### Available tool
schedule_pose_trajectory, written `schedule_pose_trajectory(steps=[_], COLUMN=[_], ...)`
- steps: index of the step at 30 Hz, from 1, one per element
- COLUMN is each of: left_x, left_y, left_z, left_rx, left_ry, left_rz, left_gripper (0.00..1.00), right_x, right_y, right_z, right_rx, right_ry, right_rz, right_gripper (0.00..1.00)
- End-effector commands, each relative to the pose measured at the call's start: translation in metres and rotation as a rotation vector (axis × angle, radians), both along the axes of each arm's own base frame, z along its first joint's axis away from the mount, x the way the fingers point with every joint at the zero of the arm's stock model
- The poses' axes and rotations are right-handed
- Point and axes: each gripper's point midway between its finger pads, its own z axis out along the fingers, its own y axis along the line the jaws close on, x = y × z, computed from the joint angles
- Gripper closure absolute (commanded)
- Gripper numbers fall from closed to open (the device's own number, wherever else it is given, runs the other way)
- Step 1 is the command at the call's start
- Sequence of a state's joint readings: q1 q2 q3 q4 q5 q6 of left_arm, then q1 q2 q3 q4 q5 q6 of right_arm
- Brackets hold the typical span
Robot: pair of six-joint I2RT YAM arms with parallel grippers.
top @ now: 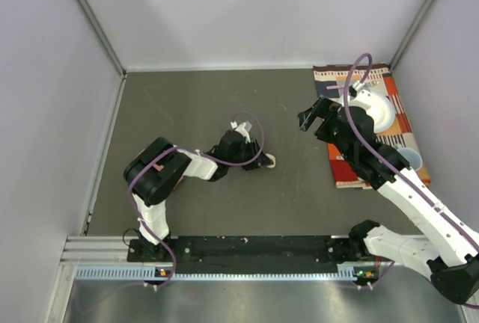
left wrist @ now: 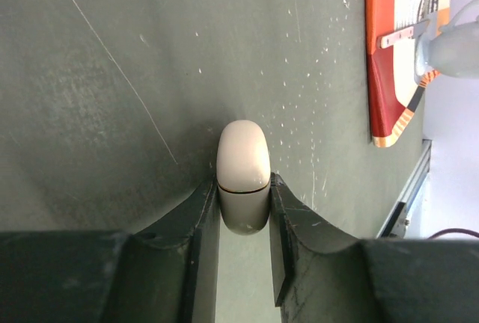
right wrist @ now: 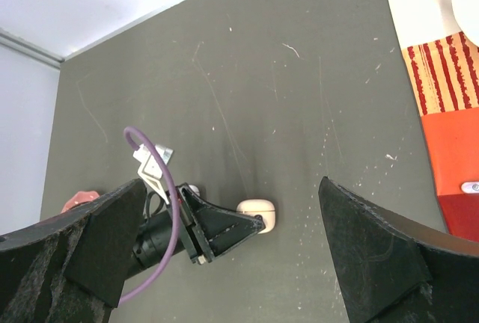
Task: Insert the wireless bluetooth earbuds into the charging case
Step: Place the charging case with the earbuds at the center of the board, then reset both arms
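Observation:
A pale peach charging case (left wrist: 243, 166), lid closed along a thin seam, sits between the fingers of my left gripper (left wrist: 243, 192), which is shut on its lower half. From above, the case (top: 269, 161) shows at the tip of the left gripper (top: 260, 160), low at mid-table. In the right wrist view the case (right wrist: 258, 207) is seen below, and a small white piece (right wrist: 193, 187) peeks out behind the left gripper; I cannot tell what it is. No earbuds can be made out. My right gripper (top: 313, 116) hangs open above the table, nothing between its fingers (right wrist: 359, 248).
A striped red, orange and white mat (top: 358, 170) lies at the right, carrying a white bowl (top: 376, 110) and a small pale cup (top: 412, 160). A reddish object (right wrist: 75, 200) lies by the left arm. Grey walls enclose the table on three sides.

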State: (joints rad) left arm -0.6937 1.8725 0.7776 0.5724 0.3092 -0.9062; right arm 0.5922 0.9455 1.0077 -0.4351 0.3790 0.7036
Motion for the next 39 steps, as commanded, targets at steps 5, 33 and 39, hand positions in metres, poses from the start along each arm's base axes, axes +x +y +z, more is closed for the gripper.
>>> schedule_pose_trajectory(steps=[5,33,39], left_x=[0.011,0.017,0.016], left_y=[0.002,0.048,0.067], left_z=[0.000,0.080,0.138], left_rx=[0.077,0.314,0.277], left_ry=[-0.028,-0.327,-0.487], left_rz=[0.003,-0.017,0.060], left_gripper=[0.52,0.39,0.30], right_x=[0.002,0.003,0.008], right_y=[-0.004,-0.011,-0.013], right_z=[0.012,0.003,-0.007], right_rx=[0.031,-0.001,-0.050], right_ry=[-0.050,-0.042,-0.022], right_rz=[-0.017,-0.034,-0.023], right_gripper=[0.01,0.01,0.01])
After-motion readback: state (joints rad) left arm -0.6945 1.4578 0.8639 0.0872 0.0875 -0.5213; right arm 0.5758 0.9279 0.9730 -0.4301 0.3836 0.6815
